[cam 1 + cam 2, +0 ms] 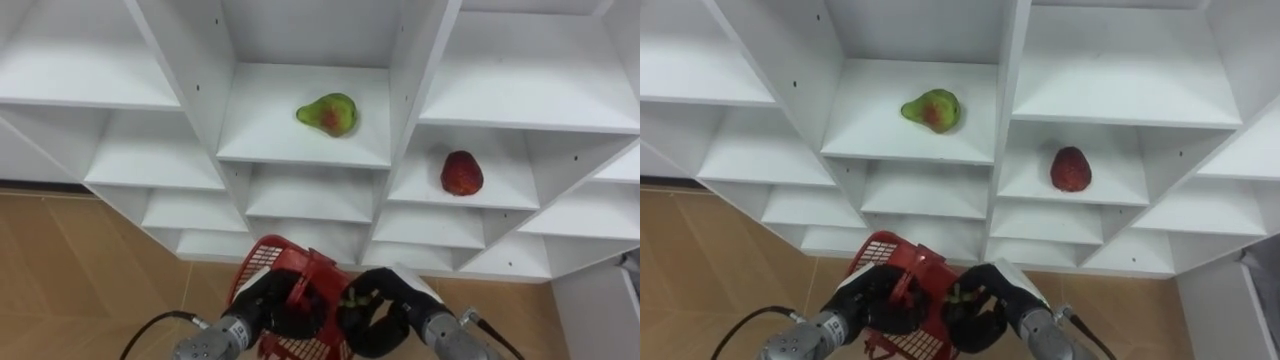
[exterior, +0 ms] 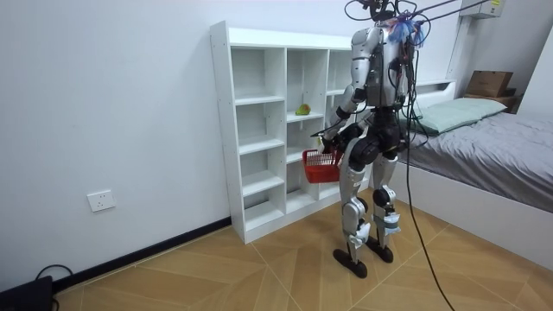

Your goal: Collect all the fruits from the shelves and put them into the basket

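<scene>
A green pear (image 1: 328, 114) with a red blush lies on the middle shelf of the white closet (image 1: 290, 152). One compartment to the right and a shelf lower sits a red fruit (image 1: 461, 173). Low in front of me hangs a red mesh basket (image 1: 300, 275), and my left hand (image 1: 262, 300) is shut on its handle. My right hand (image 1: 392, 312) is curled at the basket's right edge, with something small and green (image 1: 355, 297) between its fingers. In the room view I stand upright facing the closet, with the basket (image 2: 321, 164) in front of my hips.
The other closet compartments (image 1: 90, 70) hold nothing. Wooden floor (image 1: 70, 270) runs below the closet. In the room view a bed (image 2: 501, 147) stands at the right, close behind me, and a wall socket (image 2: 101, 200) is at the left.
</scene>
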Robot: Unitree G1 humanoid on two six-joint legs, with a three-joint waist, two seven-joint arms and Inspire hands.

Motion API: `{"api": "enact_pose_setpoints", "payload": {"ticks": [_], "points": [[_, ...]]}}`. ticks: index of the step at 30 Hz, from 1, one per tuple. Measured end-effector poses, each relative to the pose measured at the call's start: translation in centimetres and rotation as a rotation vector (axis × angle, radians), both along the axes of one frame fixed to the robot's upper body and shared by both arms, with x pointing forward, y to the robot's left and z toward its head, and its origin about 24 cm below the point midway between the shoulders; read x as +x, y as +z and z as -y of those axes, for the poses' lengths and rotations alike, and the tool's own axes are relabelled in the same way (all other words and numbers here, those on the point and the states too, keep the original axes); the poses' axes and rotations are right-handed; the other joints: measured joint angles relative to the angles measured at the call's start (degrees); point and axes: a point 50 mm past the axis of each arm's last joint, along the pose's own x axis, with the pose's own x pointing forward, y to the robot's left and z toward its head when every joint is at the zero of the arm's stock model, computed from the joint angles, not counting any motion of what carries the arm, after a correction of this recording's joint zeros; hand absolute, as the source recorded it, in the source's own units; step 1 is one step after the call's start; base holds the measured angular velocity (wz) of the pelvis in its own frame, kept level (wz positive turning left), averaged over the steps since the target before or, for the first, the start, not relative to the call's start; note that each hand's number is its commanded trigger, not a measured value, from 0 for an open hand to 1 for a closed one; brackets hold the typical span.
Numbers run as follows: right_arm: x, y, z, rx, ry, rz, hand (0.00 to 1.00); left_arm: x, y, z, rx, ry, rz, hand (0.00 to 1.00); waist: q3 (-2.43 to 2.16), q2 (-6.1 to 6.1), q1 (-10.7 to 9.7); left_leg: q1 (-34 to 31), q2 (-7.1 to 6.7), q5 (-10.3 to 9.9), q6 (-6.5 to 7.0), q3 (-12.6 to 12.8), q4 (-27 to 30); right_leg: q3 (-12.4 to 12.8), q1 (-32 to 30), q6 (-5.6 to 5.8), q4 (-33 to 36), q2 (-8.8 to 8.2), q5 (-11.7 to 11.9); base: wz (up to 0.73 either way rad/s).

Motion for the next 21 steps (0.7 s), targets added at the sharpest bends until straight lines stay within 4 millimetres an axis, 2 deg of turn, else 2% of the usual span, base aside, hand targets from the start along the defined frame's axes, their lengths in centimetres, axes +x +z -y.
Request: {"api": "enact_pose_setpoints", "payload": {"ticks": [6, 11, 21], "points": [[-0.32, -0.39, 0.26, -0.011, -0.006, -0.022, 1.0, 0.05, 0.07, 0.11, -0.001, -0.006, 0.003, 1.0, 0.04, 0.08, -0.1, 0.1, -0.02, 0.0, 0.0, 0.0, 0.0, 0.0, 0.3, 0.0, -0.2, 0.03, 0.0, 0.0], [-0.33, -0.4, 0.25, -0.011, -0.005, -0.022, 1.0, -0.07, 0.01, 0.41, 0.0, -0.026, 0.0, 1.0, 0.26, 0.42, -0.1, 0.1, 0.0, 0.0, 0.0, 0.0, 0.0, 0.0, 0.3, 0.01, -0.2, -0.01, 0.0, 0.0], [-0.34, -0.4, 0.24, -0.01, -0.005, -0.023, 1.0, 0.0, 0.06, 0.5, -0.002, -0.038, 0.0, 1.0, 0.3, 0.39, -0.1, 0.1, 0.02, 0.0, 0.01, 0.0, 0.0, 0.0, 0.3, 0.11, -0.2, -0.07, -0.1, 0.0]]}}
